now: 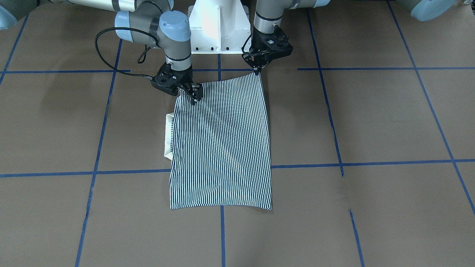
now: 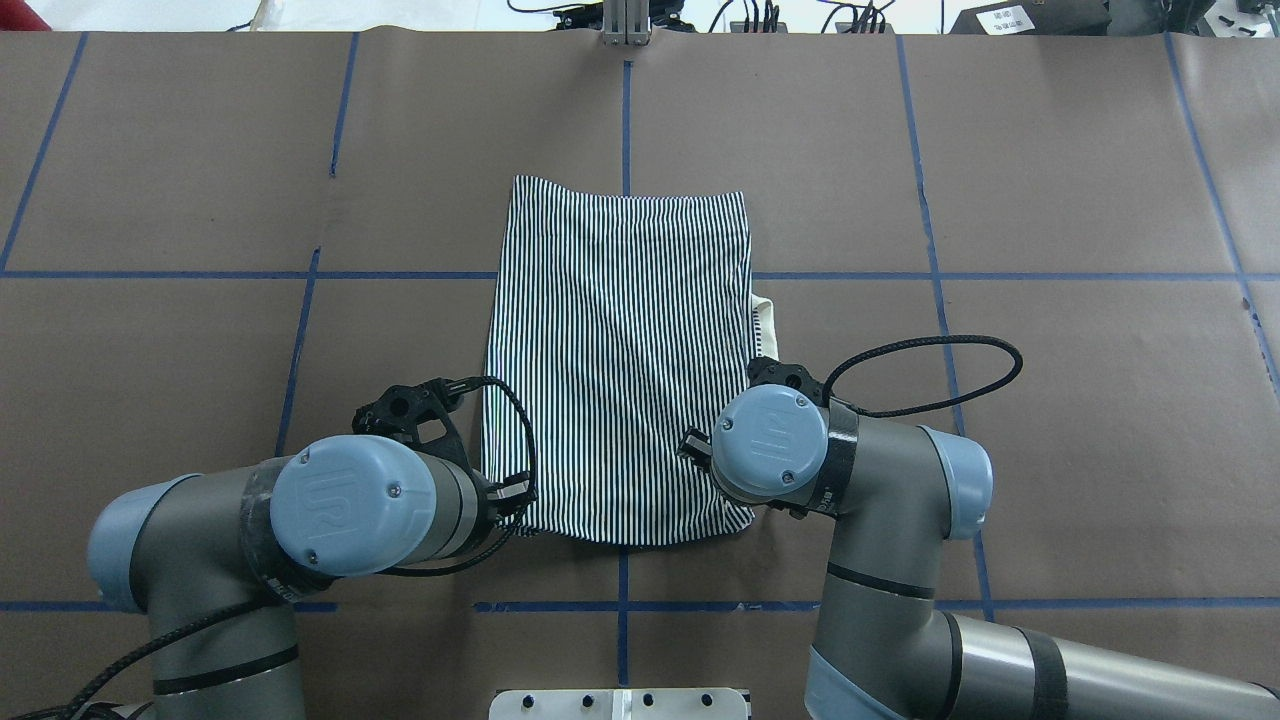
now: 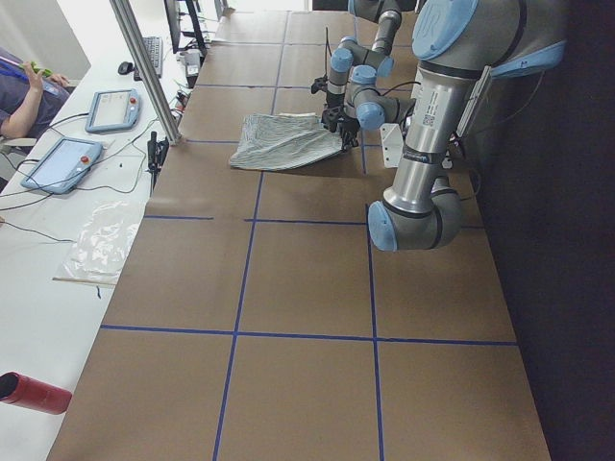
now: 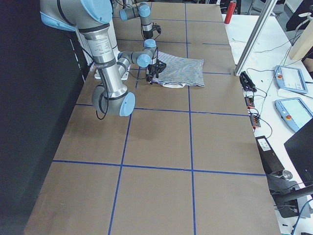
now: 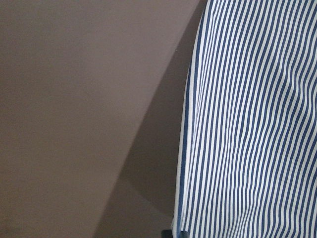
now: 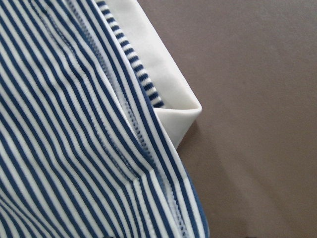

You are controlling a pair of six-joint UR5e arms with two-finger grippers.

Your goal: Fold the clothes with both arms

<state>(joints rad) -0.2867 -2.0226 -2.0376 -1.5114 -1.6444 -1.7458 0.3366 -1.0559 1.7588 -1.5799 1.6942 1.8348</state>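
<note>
You have the shirt (image 1: 222,148) folded flat, running away from both jaws: soft, light, limp, so grip corners; left gripper (image 1: 258,70) pinched shut on one, right gripper (image 1: 195,97) at the other, gap wide open

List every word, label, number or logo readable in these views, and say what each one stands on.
"UR": raised logo on the left arm's joint cap, overhead view.
"UR": same logo on the right arm's joint cap.
Sticker on the left arm's silver tube, left side view: too small to read.
White label on a black box past the table's far edge: blurred.
Striped shirt: no text shows.
</note>
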